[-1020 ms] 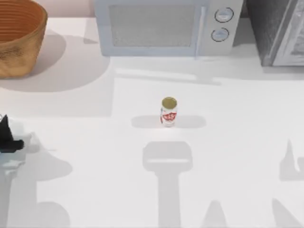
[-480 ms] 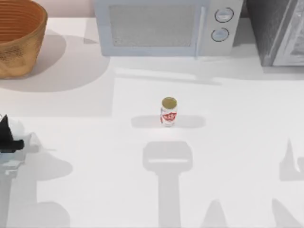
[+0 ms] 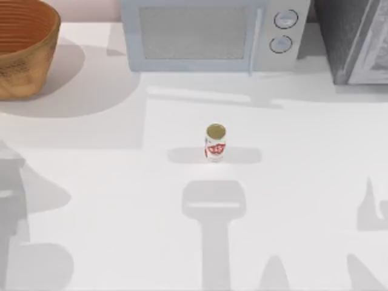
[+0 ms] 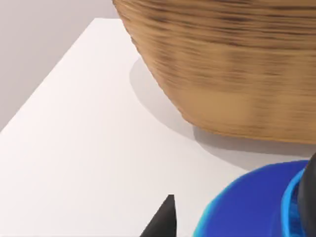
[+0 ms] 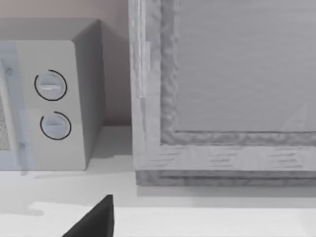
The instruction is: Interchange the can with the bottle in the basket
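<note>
Table (image 3: 121, 182): one can (image 3: 215, 143) (one basket (image 3: 24, 48))

White table (image 3: 121, 200) — can (image 3: 215, 143), basket (image 3: 24, 48), microwave (image 3: 212, 33), grey cabinet (image 3: 357, 39)

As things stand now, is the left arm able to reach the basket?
Probably yes: in the left wrist view the basket stands close ahead, with bare table between; a blue object sits beside the end effector.

Kitchen counter with microwave (image 3: 209, 35)
</note>
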`<state>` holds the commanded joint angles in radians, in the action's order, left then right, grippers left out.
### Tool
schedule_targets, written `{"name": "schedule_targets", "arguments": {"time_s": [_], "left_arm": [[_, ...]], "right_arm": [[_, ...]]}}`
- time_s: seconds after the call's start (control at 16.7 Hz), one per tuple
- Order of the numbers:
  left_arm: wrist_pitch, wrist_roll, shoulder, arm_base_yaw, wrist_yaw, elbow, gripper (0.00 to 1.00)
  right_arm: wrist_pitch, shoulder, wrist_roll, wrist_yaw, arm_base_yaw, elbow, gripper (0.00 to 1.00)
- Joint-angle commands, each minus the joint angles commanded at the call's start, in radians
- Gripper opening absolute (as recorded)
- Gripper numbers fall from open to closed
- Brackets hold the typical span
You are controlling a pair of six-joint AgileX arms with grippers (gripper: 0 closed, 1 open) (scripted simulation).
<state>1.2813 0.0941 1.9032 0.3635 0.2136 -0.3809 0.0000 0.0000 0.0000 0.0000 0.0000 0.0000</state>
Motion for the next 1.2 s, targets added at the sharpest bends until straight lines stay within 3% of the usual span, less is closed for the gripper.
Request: {"name": "schedule_targets", "arguments": {"time_s": [0.36, 0.78, 0.96, 1.2], "left_arm": [[-0.511, -0.013, -0.129, 0.118, -0.059, -0.413, 0.00], [-1.133, -0.020, -0.165, -0.020, -0.014, -0.896, 0.00], [-1.266, -0.020, -0.157, -0.093, 0.018, -1.019, 0.00], [-1.312, -0.019, -0.148, -0.132, 0.035, -1.069, 0.00]], "right_arm": [[0.000, 0.000, 0.000, 0.000, 0.000, 0.000, 1.00], [0.000, 0.000, 0.000, 0.000, 0.000, 0.000, 1.00], [0.000, 0.000, 0.000, 0.000, 0.000, 0.000, 1.00], [0.000, 0.000, 0.000, 0.000, 0.000, 0.000, 1.00]]}}
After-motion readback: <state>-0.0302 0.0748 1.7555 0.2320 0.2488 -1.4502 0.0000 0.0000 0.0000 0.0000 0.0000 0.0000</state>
